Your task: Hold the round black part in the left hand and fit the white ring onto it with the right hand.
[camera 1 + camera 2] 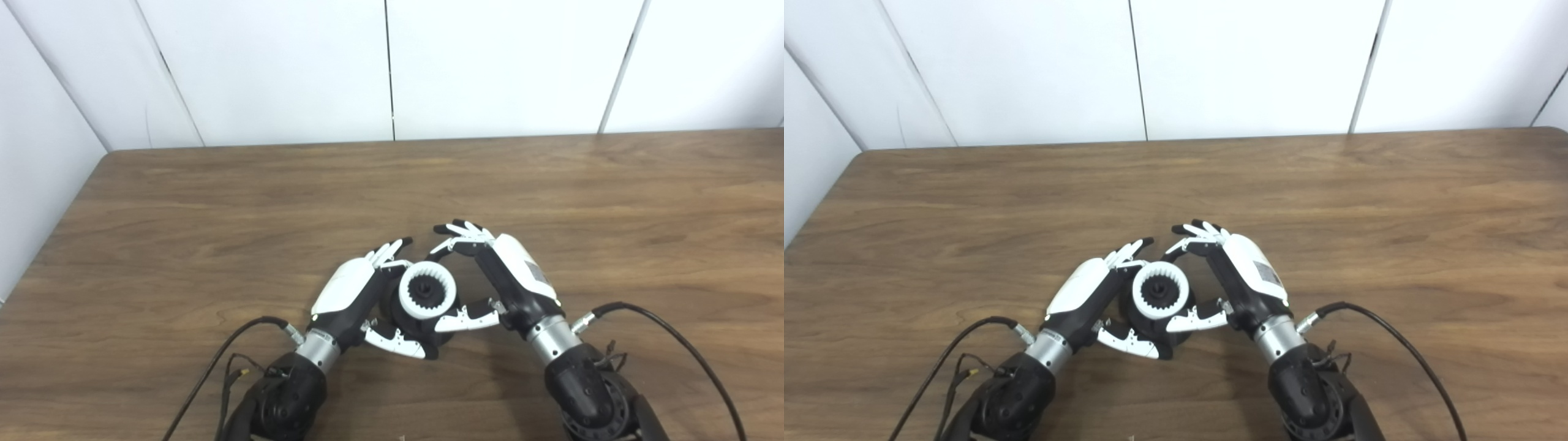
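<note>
The round black part point(409, 318) stands on the table near the front edge, between my two hands. The white toothed ring point(427, 290) sits on top of it, with a black toothed hub showing in its middle. My left hand point(355, 294) cups the black part from the left, fingers behind it and thumb in front. My right hand point(502, 275) arches around the ring from the right. Its fingertips point(450, 242) stand just beyond the ring's far rim with a small gap, and its thumb lies at the near rim.
The wooden table point(551, 184) reaches back to a white panelled wall. Its left edge runs down the left side of the view. Black cables trail from both wrists point(674, 334) across the front of the table.
</note>
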You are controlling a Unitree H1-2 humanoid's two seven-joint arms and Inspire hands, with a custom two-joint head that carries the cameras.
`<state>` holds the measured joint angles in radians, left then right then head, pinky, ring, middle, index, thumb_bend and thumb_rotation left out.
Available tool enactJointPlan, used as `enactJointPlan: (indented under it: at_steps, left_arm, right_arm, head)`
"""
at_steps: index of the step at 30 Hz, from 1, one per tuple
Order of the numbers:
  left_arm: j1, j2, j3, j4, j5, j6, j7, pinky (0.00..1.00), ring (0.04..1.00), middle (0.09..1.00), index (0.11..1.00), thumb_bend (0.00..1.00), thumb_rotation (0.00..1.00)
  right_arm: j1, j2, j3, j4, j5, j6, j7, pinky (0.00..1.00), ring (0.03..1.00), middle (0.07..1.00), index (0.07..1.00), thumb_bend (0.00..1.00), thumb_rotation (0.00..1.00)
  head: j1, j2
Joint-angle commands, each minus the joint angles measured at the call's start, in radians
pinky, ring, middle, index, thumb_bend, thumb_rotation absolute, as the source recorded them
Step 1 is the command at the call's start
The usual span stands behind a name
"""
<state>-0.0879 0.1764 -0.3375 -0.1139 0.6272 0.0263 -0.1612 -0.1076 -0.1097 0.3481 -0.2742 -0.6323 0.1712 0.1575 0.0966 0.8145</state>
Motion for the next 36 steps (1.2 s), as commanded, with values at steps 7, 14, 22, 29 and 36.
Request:
enactJointPlan:
  at_steps: [7, 14, 22, 29, 36]
  left_arm:
    - [-0.005, 0.006, -0.007, -0.034, 0.011, 0.003, -0.008, 1.0, 1.0, 1.0, 0.632, 1.0, 0.3]
    - [-0.005, 0.002, -0.011, -0.033, 0.008, 0.002, -0.007, 1.0, 1.0, 1.0, 0.63, 1.0, 0.3]
    - [-0.007, 0.0, -0.01, -0.04, 0.009, 0.014, -0.014, 1.0, 1.0, 1.0, 0.627, 0.99, 0.3]
    - [-0.008, 0.006, -0.003, -0.047, 0.003, 0.031, -0.023, 1.0, 1.0, 1.0, 0.638, 0.99, 0.32]
    - [-0.013, 0.011, 0.005, -0.038, -0.005, 0.014, -0.013, 1.0, 1.0, 1.0, 0.639, 0.99, 0.34]
  right_arm:
    - [-0.04, 0.011, 0.016, 0.014, -0.02, -0.013, -0.001, 1.0, 0.953, 0.88, 0.489, 0.52, 0.15]
    - [-0.048, 0.001, 0.033, 0.001, -0.038, -0.013, 0.012, 1.0, 0.955, 0.882, 0.489, 0.52, 0.16]
    - [-0.043, -0.022, 0.042, -0.01, -0.061, 0.017, 0.042, 1.0, 0.953, 0.887, 0.491, 0.52, 0.16]
    - [-0.042, -0.07, 0.046, -0.052, -0.071, 0.066, 0.129, 0.97, 0.982, 0.959, 0.812, 0.88, 0.37]
    - [-0.05, -0.112, 0.034, -0.09, -0.069, 0.105, 0.205, 0.92, 1.0, 1.0, 0.998, 1.0, 0.41]
  head:
    - [0.0, 0.005]
    - [-0.001, 0.009]
    - [0.005, 0.013]
    - [0.005, 0.012]
    - [0.004, 0.014]
